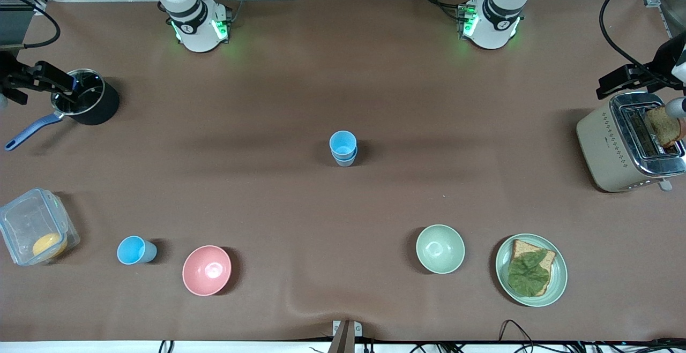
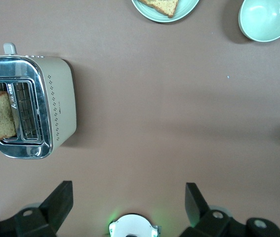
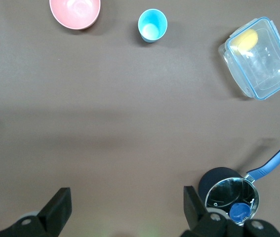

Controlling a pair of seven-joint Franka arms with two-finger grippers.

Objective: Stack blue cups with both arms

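Note:
Two blue cups stand nested in the middle of the table, the bright sky-blue cup inside the paler grey-blue cup. A third sky-blue cup stands alone beside the pink bowl, toward the right arm's end; it also shows in the right wrist view. My left gripper is open and empty, high over the toaster's end of the table. My right gripper is open and empty, high over the pot's end. Neither wrist view shows the stack.
A black pot with a blue handle and a clear lidded box sit at the right arm's end. A pale green bowl, a plate with toast, and a toaster sit toward the left arm's end.

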